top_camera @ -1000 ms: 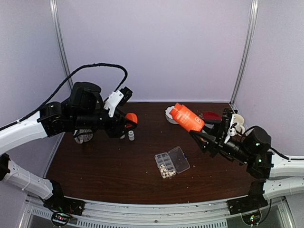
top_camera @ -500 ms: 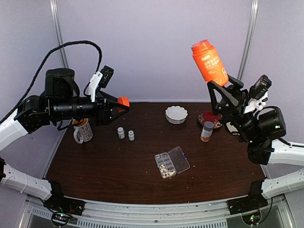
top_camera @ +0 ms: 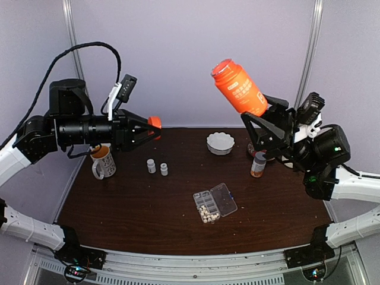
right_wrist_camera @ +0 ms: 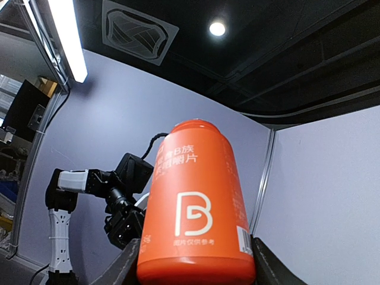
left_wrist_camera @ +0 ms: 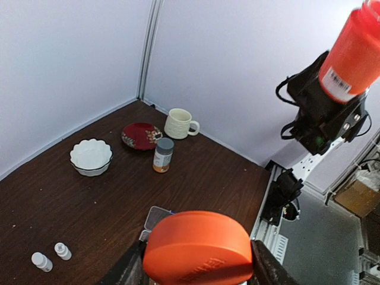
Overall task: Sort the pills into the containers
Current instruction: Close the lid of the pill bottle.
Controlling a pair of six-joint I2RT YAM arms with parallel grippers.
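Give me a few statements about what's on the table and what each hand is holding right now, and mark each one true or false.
1. The right hand holds the orange bottle up in the air. True.
2. The orange cap sits on that bottle. False: the left hand holds it, far from the bottle.
3. The organizer box lies open on the table with pills in it. True.
4. The white bowl is heaped with pills. False: it looks empty.
5. The grey-capped amber bottle lies on its side. False: it stands upright.
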